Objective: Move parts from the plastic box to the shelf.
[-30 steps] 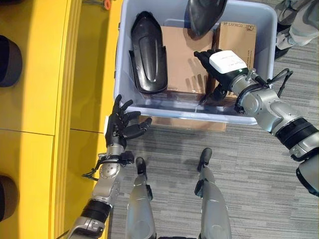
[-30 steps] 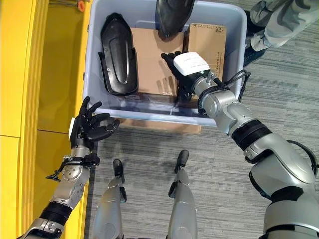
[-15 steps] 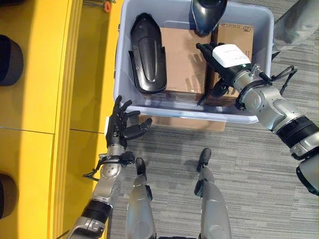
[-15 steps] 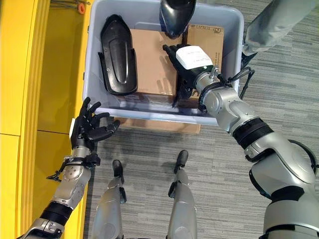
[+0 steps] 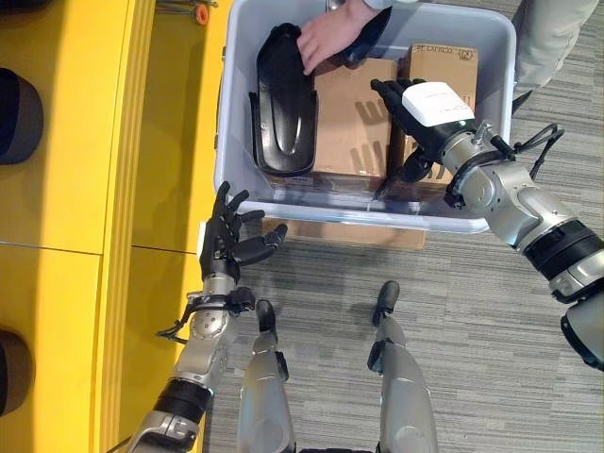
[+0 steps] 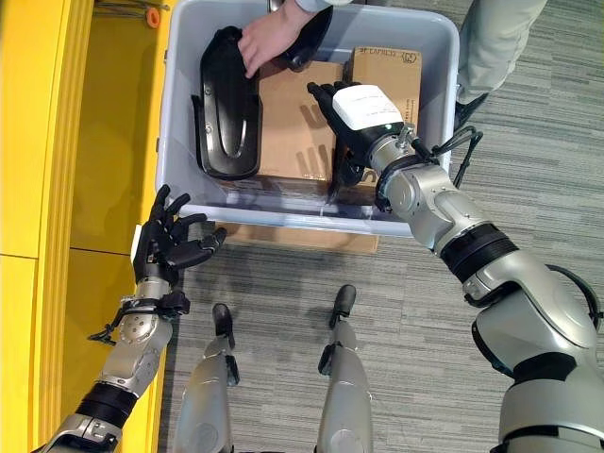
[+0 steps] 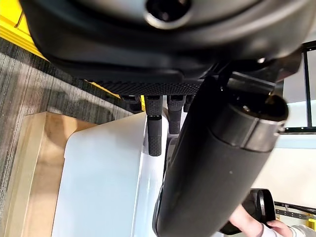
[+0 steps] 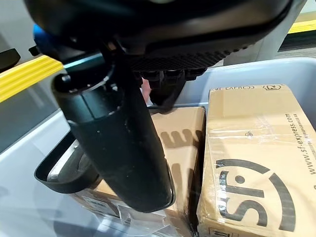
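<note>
Left eye view: the grey box (image 5: 226, 113) fills the upper middle of the frame, standing on the carpet beside the yellow shelf (image 5: 85, 189) at the left; inside it a long black part (image 5: 283, 109) lies at the left, with two cartons, a larger carton (image 5: 349, 118) in the middle and a smaller one (image 5: 444, 71) at the upper right; a person's hand (image 5: 328, 36) comes in from the top edge and rests on the top end of the black part with a second dark part (image 5: 366, 33) beneath its wrist; the right hand (image 5: 415, 118) reaches into the box from the right, over the gap between the cartons, its fingers straight and released, grasping nothing; the left hand (image 5: 231, 236) hovers in the lower left, just outside the box's near corner, fingers spread and empty.

Right eye view: the same layout, with the person's trouser leg (image 6: 495, 47) at the upper right beside the box.

Left wrist view: the fingers (image 7: 154, 126) hang loosely extended before the box wall (image 7: 103, 182), not gripping it; the person's hand shows at the lower right.

Right wrist view: the thumb (image 8: 116, 143) stands over the larger carton (image 8: 180, 133); the smaller carton (image 8: 256, 163) is at the right; the black part (image 8: 64, 173) lies at the lower left.
</note>
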You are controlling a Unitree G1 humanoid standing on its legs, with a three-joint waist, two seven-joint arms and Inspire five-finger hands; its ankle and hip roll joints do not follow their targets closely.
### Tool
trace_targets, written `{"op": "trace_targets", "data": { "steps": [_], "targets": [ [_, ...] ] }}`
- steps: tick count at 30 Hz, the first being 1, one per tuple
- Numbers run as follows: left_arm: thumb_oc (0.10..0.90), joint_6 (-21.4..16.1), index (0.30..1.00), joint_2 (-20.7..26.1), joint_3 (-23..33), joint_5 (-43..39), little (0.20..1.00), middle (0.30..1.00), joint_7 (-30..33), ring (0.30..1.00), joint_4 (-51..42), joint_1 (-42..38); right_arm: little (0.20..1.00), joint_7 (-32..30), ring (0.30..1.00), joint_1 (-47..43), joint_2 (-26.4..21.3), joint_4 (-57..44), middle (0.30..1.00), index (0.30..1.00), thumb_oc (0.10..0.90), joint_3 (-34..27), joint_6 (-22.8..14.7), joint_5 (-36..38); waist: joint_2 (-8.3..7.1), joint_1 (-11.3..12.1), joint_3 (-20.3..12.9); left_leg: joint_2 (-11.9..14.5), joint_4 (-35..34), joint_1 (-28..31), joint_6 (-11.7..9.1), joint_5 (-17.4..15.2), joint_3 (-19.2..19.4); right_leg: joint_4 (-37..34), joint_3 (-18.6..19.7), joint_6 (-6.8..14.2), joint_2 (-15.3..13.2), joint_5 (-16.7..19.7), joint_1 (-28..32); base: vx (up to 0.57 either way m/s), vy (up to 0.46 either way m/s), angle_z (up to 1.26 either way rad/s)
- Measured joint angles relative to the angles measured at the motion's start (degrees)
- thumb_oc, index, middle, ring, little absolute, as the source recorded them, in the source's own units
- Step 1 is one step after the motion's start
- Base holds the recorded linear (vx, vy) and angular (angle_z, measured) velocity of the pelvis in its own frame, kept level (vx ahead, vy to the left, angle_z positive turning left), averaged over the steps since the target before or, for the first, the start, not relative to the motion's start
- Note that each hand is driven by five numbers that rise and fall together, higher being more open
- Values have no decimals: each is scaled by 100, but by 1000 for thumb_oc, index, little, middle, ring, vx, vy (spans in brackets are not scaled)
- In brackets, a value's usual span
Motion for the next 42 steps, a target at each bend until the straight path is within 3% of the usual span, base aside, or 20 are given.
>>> {"op": "trace_targets", "data": {
  "steps": [42],
  "targets": [
    [900,-43,1000,38,115,5,1000,1000,3,1000,-182,7,1000,-241,1000,23,211,-140,1000,1000,900,-461,42,210,-13,3,8,-16,-89,-197,-2,36,4,-30,-7,1,-27,-2,-224,0,0,0]
  ]
}}
